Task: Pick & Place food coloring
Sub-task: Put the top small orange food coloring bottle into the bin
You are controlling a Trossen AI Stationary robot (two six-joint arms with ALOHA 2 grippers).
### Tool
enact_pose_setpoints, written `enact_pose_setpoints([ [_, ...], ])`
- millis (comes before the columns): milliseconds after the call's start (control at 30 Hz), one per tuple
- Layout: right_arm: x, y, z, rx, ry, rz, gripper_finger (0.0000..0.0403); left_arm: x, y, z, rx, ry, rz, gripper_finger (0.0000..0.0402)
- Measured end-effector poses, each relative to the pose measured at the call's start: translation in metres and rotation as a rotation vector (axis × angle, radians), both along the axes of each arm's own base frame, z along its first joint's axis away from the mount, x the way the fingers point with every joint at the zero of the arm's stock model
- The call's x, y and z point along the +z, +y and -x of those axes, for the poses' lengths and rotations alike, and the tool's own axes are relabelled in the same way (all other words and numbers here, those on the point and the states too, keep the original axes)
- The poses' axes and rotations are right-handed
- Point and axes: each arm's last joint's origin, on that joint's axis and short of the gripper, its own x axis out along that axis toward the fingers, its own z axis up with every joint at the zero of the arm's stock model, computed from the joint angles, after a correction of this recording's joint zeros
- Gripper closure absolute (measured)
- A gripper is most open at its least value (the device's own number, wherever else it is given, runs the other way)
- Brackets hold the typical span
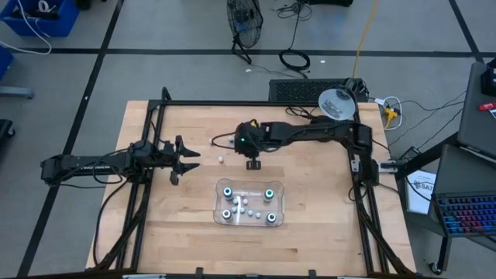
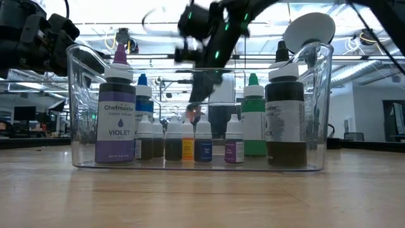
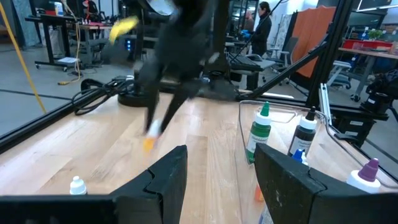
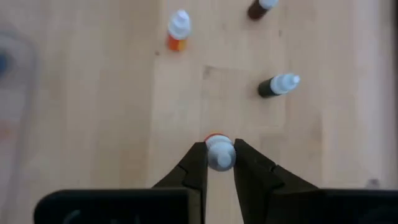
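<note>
My right gripper (image 1: 252,163) hangs over the table's middle, just beyond the clear tray (image 1: 217,203), and is shut on a tiny orange food coloring bottle (image 4: 217,152) with a white cap. The tray holds large dark bottles with round tops (image 1: 226,191) and small whitish ones (image 1: 246,208). Loose small bottles remain on the wood: an orange one (image 4: 177,31) standing, a dark one (image 4: 278,85) standing, and another dark one (image 4: 260,7). My left gripper (image 1: 186,159) waits open at the left, pointing level toward the middle. My right gripper pinches the tiny bottle at its white cap (image 4: 219,155) between the tips of its two fingers. The fingers come slanting down from above. The bottle's orange body (image 3: 148,144) hangs below the fingers, clear of the table.
One small white-capped bottle (image 3: 76,185) stands on the wood near my left gripper. The black frame rails (image 1: 147,139) run along the table's left and right sides. Bare wood lies in front of the tray, toward the near edge.
</note>
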Motion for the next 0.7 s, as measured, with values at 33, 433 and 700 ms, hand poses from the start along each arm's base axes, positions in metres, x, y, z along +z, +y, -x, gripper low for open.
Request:
enact_pose_setpoints([
  [33,0.009,0.008,0.004,0.011,0.001,0.011,0.0362,0.0,0.0,0.0,0.0,0.0,0.0,0.0215],
  [433,0.066,0.116,0.038,0.079,-0.064,-0.046,0.0362,0.0,0.0,0.0,0.0,0.0,0.001,0.0215],
  [700,0.035,0.165,0.028,0.153,-0.021,-0.068,0.0362,0.0,0.0,0.0,0.0,0.0,0.0,0.0215],
])
